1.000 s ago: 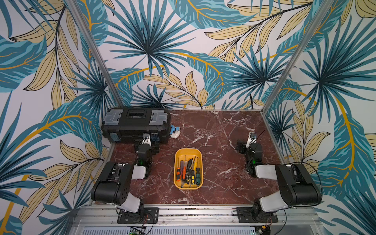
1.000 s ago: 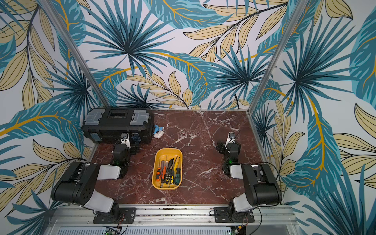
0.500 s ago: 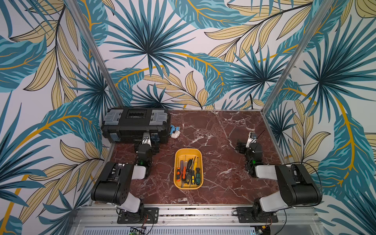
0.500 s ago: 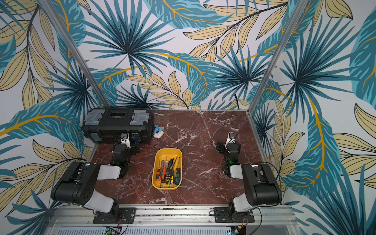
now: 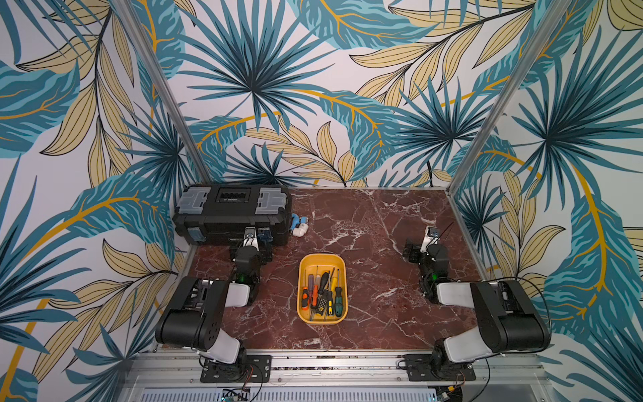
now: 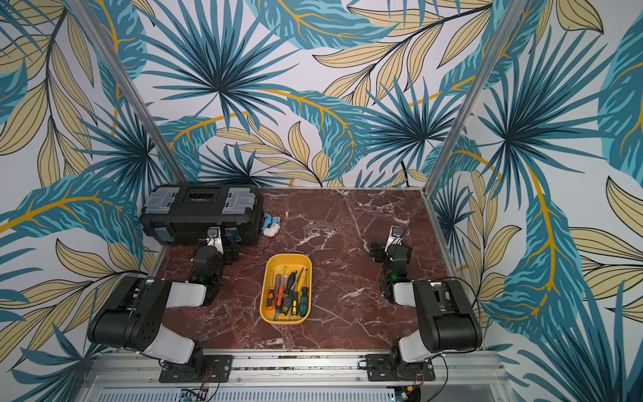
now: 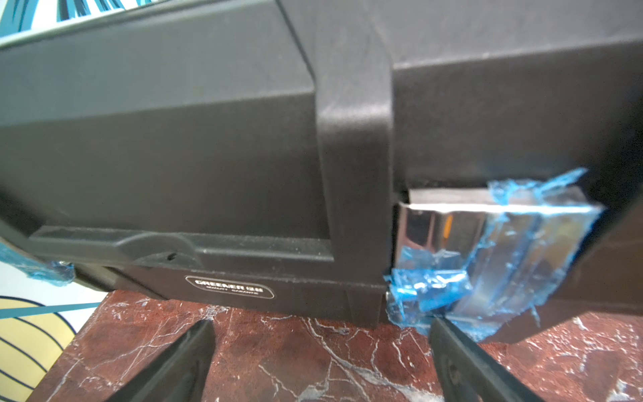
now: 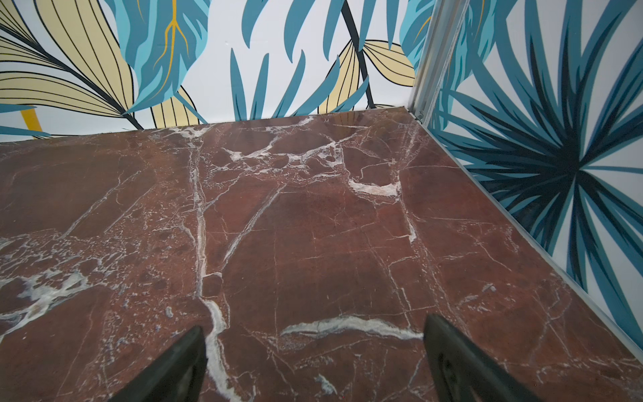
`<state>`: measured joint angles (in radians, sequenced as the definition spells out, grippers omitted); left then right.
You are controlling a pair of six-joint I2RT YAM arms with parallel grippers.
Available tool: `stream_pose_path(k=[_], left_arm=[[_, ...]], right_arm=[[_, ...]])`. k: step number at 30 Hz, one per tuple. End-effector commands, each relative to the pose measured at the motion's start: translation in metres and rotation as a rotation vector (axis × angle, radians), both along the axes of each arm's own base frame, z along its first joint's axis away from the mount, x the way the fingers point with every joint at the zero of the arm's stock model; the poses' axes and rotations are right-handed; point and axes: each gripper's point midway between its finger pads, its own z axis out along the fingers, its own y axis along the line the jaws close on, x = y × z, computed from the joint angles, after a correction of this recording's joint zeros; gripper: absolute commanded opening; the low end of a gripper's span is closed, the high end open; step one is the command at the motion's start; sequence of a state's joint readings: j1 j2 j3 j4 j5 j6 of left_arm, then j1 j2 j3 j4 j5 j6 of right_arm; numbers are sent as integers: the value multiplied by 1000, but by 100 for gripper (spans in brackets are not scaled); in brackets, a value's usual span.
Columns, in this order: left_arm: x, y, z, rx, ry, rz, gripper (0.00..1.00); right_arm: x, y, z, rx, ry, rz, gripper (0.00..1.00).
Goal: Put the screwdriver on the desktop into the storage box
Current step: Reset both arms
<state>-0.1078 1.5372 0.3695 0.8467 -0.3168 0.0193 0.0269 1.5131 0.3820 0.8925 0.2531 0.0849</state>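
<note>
Resting inside the shallow yellow plastic storage box (image 5: 322,257): colourful-handled screwdrivers (image 5: 324,282). Black left gripper (image 7: 320,323), ten o'clock of it, and right gripper (image 8: 313,323), two o'clock, gape wide, empty.

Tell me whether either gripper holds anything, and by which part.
Nothing is held. The left gripper stands open and empty facing the large black plastic toolbox; the right gripper stands open and empty over the red-brown marble desktop.

Black toolbox (image 5: 231,215) back left; small white-blue item (image 5: 300,225), perhaps fitting, beside it.
</note>
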Motion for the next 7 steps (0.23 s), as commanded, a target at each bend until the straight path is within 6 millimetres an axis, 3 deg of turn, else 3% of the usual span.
stream_pose_path(k=[1,7], left_arm=[[7,0,16,0,-42,-4,100],[7,0,16,0,-42,-4,100]], right_arm=[[1,2,5,-10,-10,10,99],[1,3,5,-19,-4,15,99]])
